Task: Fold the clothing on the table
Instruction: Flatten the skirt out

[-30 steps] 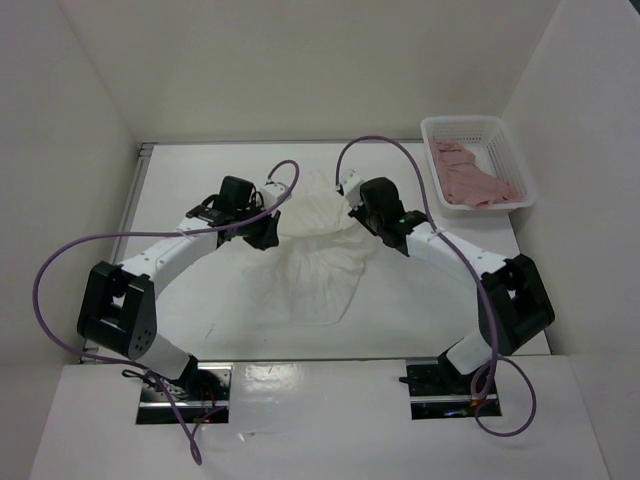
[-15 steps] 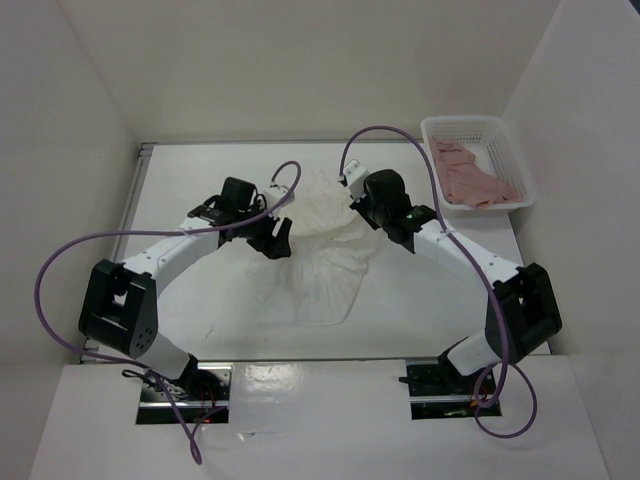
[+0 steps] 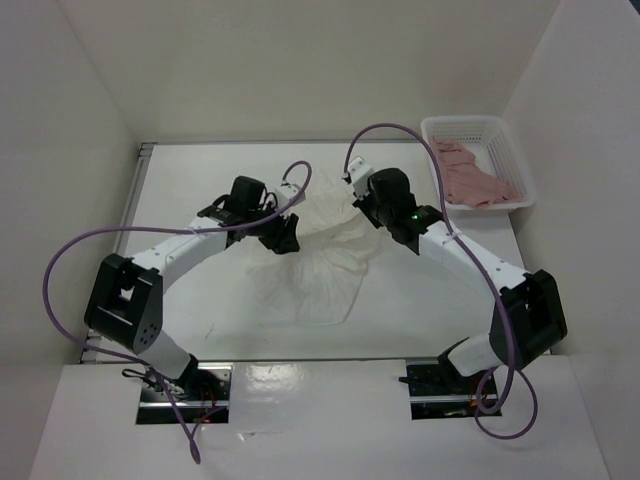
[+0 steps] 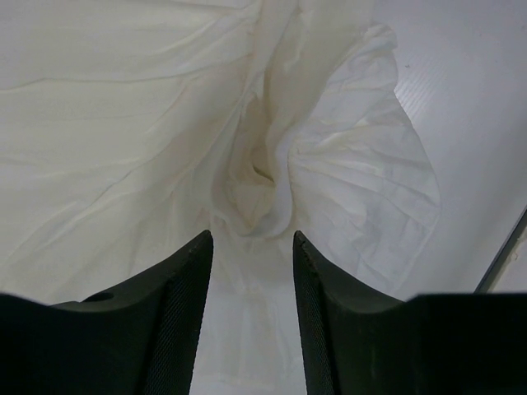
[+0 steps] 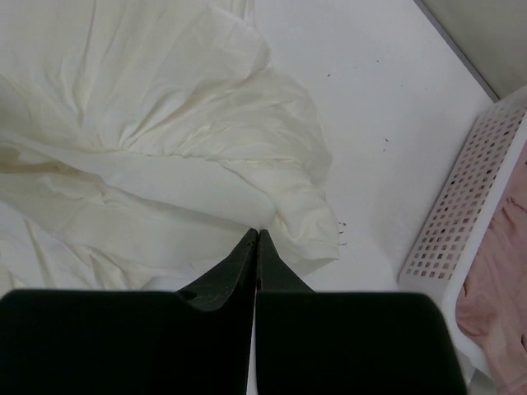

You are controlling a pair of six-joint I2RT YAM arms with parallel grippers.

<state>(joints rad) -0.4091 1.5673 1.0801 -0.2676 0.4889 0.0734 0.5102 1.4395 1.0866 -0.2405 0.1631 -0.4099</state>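
White table (image 3: 200,180) holds the skirt (image 3: 320,265) in its middle. My left pincer (image 4: 251,239), at its ten o'clock, has just let go, half open, empty. My right pincer (image 5: 256,234) stays shut. Lots left to fold.

White lattice basket (image 3: 465,130) sits out at two o'clock in the overhead view, and there's a pink garment (image 3: 472,182) lying crumpled inside it. On the right wrist view, the basket shows at four o'clock, pink cloth behind its lattice wall.

One high overhead view, two close downward wrist views, the clothing (image 3: 318,272) common to all
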